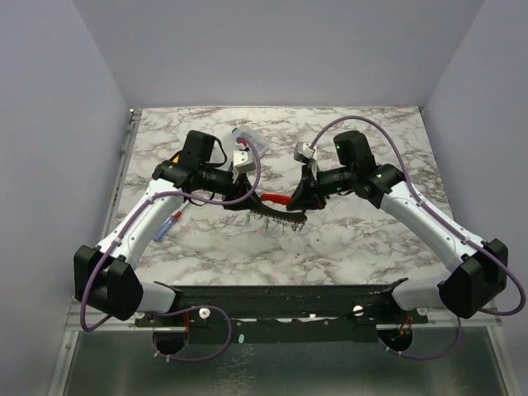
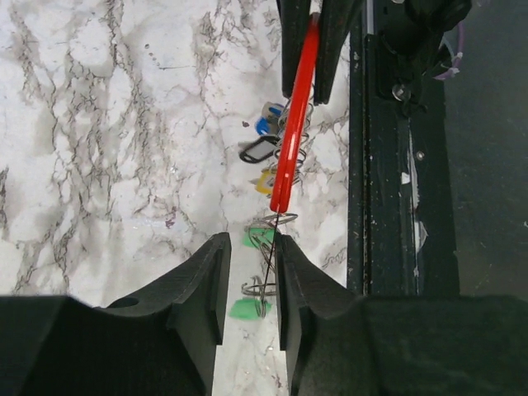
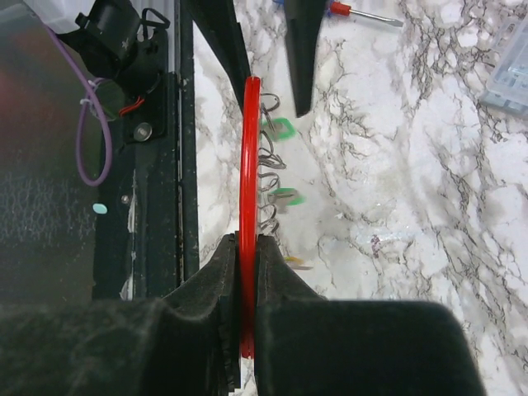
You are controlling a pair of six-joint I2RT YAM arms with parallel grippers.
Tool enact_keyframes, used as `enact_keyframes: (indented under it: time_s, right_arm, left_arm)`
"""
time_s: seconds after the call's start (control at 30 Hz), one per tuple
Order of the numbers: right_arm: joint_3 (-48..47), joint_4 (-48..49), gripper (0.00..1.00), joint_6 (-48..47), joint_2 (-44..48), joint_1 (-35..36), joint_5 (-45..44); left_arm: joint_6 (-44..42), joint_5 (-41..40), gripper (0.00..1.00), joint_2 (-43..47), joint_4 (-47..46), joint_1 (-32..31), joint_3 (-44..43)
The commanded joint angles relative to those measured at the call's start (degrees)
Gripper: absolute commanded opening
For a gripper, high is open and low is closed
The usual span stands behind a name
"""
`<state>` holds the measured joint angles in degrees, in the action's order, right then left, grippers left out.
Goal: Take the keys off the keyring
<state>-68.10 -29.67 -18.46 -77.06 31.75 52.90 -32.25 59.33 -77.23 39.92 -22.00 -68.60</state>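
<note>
The right fingers (image 3: 274, 285) were closed on the near end of the keyring (image 3: 246, 165), pinching its red arc flat between the pads. From there the arc ran straight out to the left fingers (image 2: 216, 285). These stood slightly apart, with a narrow gap between them. A thin silvery wire of the keyring (image 2: 279, 219) lay in that gap, close against one inner face. I could not tell whether the fingers touched it, and they were not pressed together on it.

From above, the keyring (image 1: 275, 199) was held off the surface (image 1: 355, 239), spanning the short space between the two sets of fingers near the middle of the marble.

The keys (image 2: 262, 125) hung in a row along the arc on small wire loops. In the left wrist view there was a blue tag, a yellow one below it, and two green ones nearest the left fingers. The right wrist view showed the keys (image 3: 282, 126) on the arc's far side, green tags plainest. In the top view the keys (image 1: 276, 219) dangled just below the arc, nearer the arm bases.

A clear box (image 1: 250, 139) lay beyond the left wrist. A screwdriver (image 1: 167, 223) lay beside the left arm, well apart from the keyring. A black rail (image 2: 388, 206) ran along the near edge.
</note>
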Motion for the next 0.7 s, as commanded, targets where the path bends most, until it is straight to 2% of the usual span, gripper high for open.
enact_keyframes:
  time_s: [0.0, 0.17, 0.27, 0.33, 0.37, 0.53, 0.6, 0.67]
  right_arm:
    - [-2.04, 3.17, 0.01, 2.46, 1.86, -0.72, 0.92]
    - [-1.72, 4.38, 0.01, 3.82, 1.51, -1.28, 2.05]
    - [-1.52, 4.7, 0.0, 3.75, 0.85, -1.31, 4.05]
    - [-1.34, 4.89, 0.01, 3.79, 0.3, -1.26, 4.98]
    - [-1.56, 4.29, 0.06, 3.42, -0.19, -1.28, 5.27]
    - [-3.21, 1.15, 0.47, 2.07, -3.4, -1.29, 6.32]
    - [-4.09, -0.45, 0.57, 1.32, -5.02, -1.21, 7.32]
    - [-4.96, -1.6, 0.62, 0.63, -6.59, -1.01, 7.87]
  left_arm:
    - [-0.55, 5.19, 0.31, 2.37, -1.69, 1.34, 1.66]
    - [-1.42, 5.89, 0.28, 3.71, -1.87, 1.42, 3.2]
    - [-1.0, 6.77, 0.0, 3.78, -1.93, 1.42, 3.09]
    - [-0.45, 7.09, 0.0, 3.76, -1.92, 1.33, 2.79]
    - [-0.27, 7.09, 0.0, 3.81, -1.87, 1.39, 2.69]
    - [0.83, 7.85, 0.0, 3.57, -2.42, 1.34, 2.89]
    - [1.66, 8.06, 0.0, 3.14, -2.87, 1.32, 3.02]
    - [2.33, 8.26, 0.0, 2.63, -3.06, 1.22, 2.95]
